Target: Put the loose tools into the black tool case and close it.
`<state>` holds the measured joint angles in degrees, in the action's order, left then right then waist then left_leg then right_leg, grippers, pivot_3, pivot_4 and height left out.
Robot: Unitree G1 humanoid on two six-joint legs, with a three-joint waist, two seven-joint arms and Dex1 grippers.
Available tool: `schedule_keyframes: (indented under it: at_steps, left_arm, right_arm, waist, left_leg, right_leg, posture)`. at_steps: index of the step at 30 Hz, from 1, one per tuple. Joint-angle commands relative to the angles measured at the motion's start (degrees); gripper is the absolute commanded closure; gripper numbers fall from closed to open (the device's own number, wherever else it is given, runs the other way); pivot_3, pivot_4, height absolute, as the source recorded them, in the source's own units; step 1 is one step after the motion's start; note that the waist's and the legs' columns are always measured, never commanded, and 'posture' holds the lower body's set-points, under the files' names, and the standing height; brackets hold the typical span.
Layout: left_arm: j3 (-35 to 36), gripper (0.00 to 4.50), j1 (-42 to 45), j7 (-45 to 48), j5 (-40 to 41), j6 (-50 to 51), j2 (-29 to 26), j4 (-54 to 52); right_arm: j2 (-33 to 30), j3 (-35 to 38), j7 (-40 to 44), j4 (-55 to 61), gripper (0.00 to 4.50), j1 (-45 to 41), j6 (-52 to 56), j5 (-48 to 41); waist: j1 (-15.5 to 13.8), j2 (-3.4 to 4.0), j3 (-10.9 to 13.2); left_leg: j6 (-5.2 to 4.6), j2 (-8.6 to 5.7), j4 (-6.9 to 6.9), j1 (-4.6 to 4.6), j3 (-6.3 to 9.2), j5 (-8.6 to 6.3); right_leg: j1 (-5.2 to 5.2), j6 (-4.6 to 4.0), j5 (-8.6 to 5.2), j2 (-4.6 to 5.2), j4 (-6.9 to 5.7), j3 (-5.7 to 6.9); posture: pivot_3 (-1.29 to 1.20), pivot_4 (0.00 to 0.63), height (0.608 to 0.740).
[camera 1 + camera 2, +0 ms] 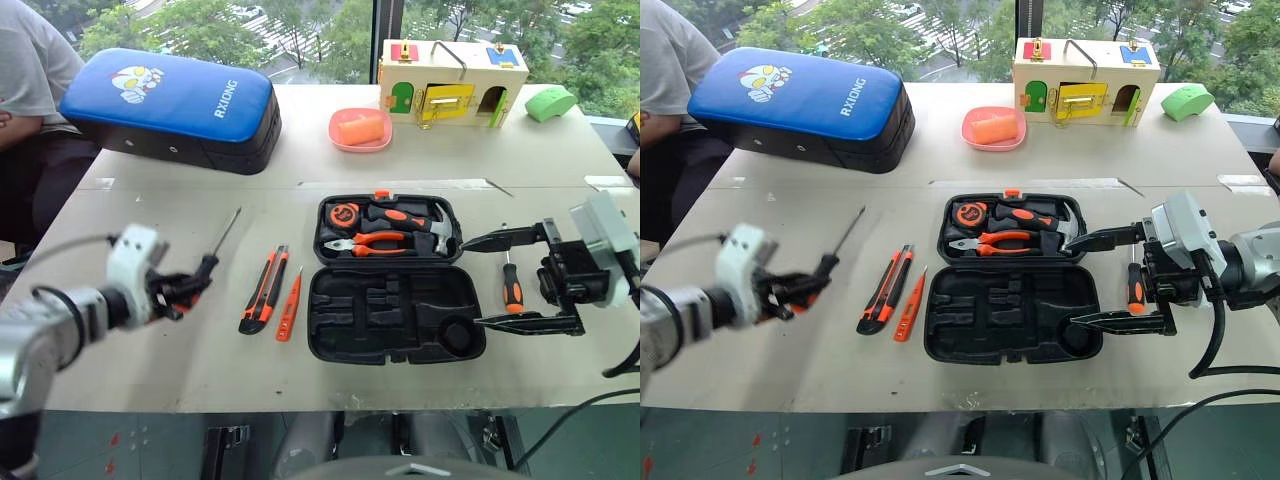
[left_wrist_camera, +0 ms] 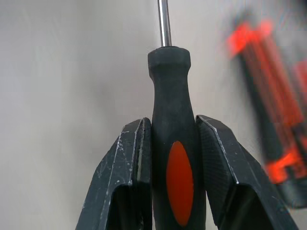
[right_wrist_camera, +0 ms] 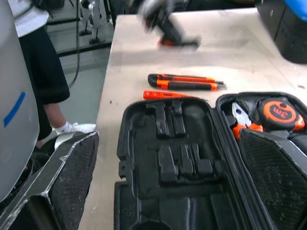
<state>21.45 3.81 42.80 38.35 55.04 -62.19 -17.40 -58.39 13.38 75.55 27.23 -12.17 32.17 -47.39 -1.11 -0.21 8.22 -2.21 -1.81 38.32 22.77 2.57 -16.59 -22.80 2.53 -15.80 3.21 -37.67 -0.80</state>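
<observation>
My left gripper [image 2: 173, 143] is clamped on a screwdriver [image 2: 175, 158] by its handle. My right gripper [image 1: 505, 280] hangs spread wide, empty, beside the open tool case [image 1: 395, 315].

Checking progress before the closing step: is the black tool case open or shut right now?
Open. The tool case lies flat with both halves spread: the far half holds pliers and a hammer, the near half's recesses are empty.
</observation>
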Motion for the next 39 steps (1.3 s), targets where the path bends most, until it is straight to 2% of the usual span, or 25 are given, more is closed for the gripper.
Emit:
schedule_keyframes:
  at_steps: [1, 7, 9, 14, 20, 33, 35, 39]
  left_arm:
    - [-11.58, 3.43, 11.27, 15.77, -2.91, -10.53, -4.14, 1.09]
    - [-36.45, 3.43, 33.74, 29.93, -14.94, -17.75, 3.86, 8.55]
    - [-41.67, 3.43, 38.77, 32.69, -18.15, -19.28, 7.74, 11.99]
    - [-49.06, 3.43, 45.96, 36.71, -23.56, -21.49, 15.90, 18.14]
    - [-52.00, 3.43, 47.78, 38.03, -28.04, -23.57, 20.98, 22.69]
    - [-53.05, 3.43, 49.16, 40.42, -33.06, -26.32, 26.53, 27.92]
    - [-52.56, 2.41, 49.35, 40.54, -32.87, -25.23, 27.09, 27.76]
    - [-51.46, 0.74, 49.72, 42.07, -32.03, -22.44, 26.35, 25.48]
  right_arm:
    - [-0.83, 3.14, -0.27, 1.30, 0.00, 2.28, -1.90, 1.61]
    - [-0.10, 5.76, -3.96, 4.84, 0.00, 8.87, -1.78, 3.42]
    - [-0.10, 6.38, -5.11, 5.51, 0.00, 10.58, -1.85, 4.34]
    - [0.34, 7.35, -7.68, 6.12, 0.00, 13.29, -2.08, 6.16]
    - [1.16, 8.06, -10.07, 6.79, 0.00, 14.95, -2.09, 6.67]
    - [2.17, 9.14, -13.27, 7.83, 0.00, 16.30, -1.55, 5.83]
    - [2.26, 9.28, -13.45, 7.94, 0.00, 16.49, -1.49, 5.77]
    - [2.29, 9.49, -13.67, 8.14, 0.00, 16.74, -1.49, 5.45]
  waist:
    - [-0.11, 0.01, 0.00]
    - [0.18, -0.01, 0.05]
    - [0.51, -0.06, 0.09]
    - [0.64, -0.28, 0.24]
    - [0.55, -0.35, 0.28]
    - [0.28, -0.44, 0.35]
    - [0.30, -0.45, 0.35]
    - [0.17, -0.45, 0.35]
  left_leg:
    - [-0.03, -0.03, 0.00, 0.02, -0.02, -0.02]
    - [-0.04, -0.02, 0.02, 0.12, 0.00, -0.01]
    - [-0.05, -0.02, 0.06, 0.12, -0.05, 0.00]
    - [-0.07, 0.01, 0.32, 0.09, -0.13, 0.00]
    - [-0.10, 0.02, 0.51, 0.10, -0.11, -0.02]
    - [-0.10, 0.02, 0.89, 0.16, 0.11, -0.02]
    - [-0.10, 0.02, 0.90, 0.16, 0.11, -0.02]
    - [-0.10, 0.01, 0.97, 0.15, 0.17, -0.01]
  right_leg:
    - [0.01, 0.01, 0.00, 0.03, 0.09, -0.01]
    - [-0.02, 0.03, 0.00, -0.11, 0.07, 0.03]
    - [-0.02, 0.04, 0.00, -0.19, 0.00, -0.01]
    - [-0.02, 0.07, 0.00, -0.31, -0.24, -0.07]
    - [0.01, 0.10, 0.00, -0.36, -0.33, -0.06]
    - [0.17, 0.12, 0.01, -0.37, -0.41, 0.14]
    - [0.17, 0.13, 0.02, -0.37, -0.42, 0.14]
    - [0.19, 0.13, 0.02, -0.37, -0.48, 0.22]
  posture:
    - [0.00, 0.150, 0.735]
    - [0.00, 0.150, 0.735]
    - [0.00, 0.150, 0.735]
    - [0.00, 0.150, 0.735]
    - [0.00, 0.150, 0.735]
    - [0.00, 0.150, 0.735]
    - [0.00, 0.150, 0.735]
    - [0.00, 0.150, 0.735]
